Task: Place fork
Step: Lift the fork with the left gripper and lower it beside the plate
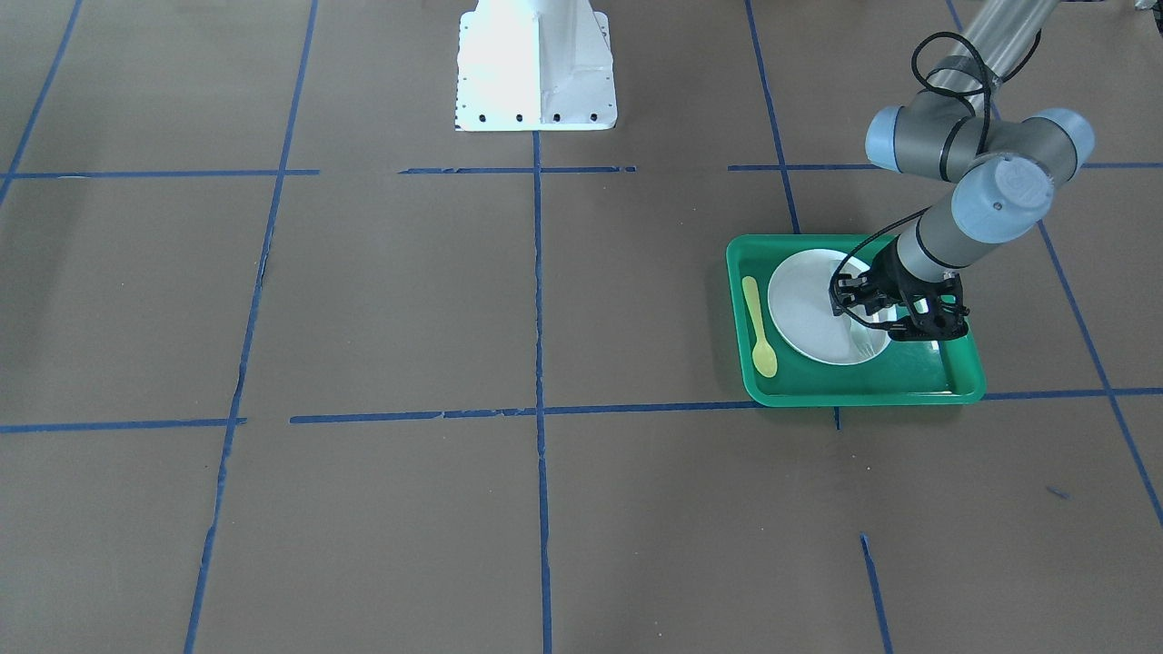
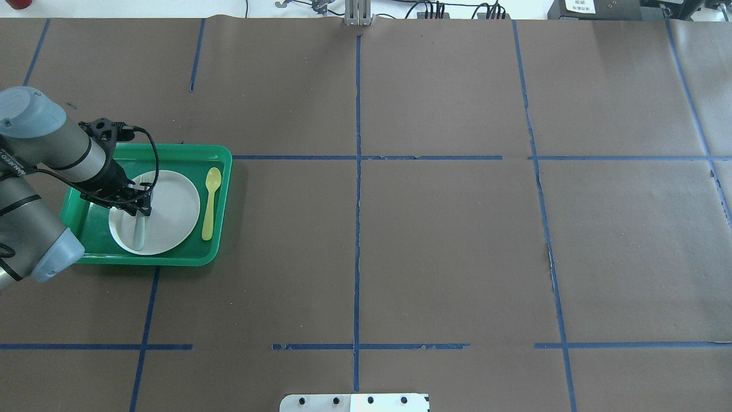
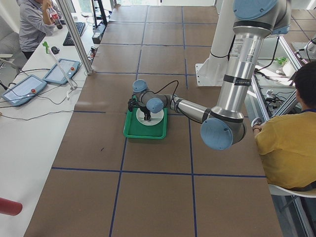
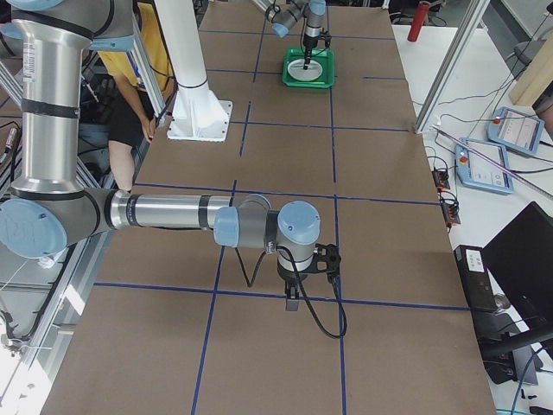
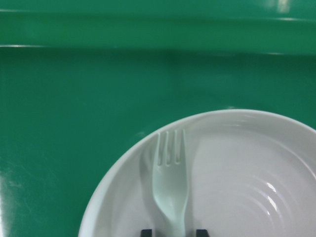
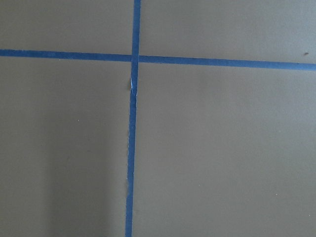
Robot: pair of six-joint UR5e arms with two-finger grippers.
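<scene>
The pale mint fork [image 5: 170, 182] lies flat on the white plate [image 5: 237, 182] near its rim, tines pointing at the tray wall. In the overhead view the fork [image 2: 139, 232] shows on the plate's [image 2: 174, 200] left part. My left gripper [image 5: 174, 232] is low over the plate, closing, one fingertip on each side of the fork's handle with a gap on both sides. It also shows in the overhead view [image 2: 143, 206] and the front view [image 1: 877, 318]. My right gripper [image 4: 294, 303] hangs over bare table far away; I cannot tell whether it is open or shut.
The plate sits in a green tray [image 2: 220, 166] with raised walls. A yellow-green spoon [image 2: 210, 203] lies in the tray beside the plate. The robot's white base [image 1: 536, 73] stands at mid-table. Brown paper with blue tape lines covers the table.
</scene>
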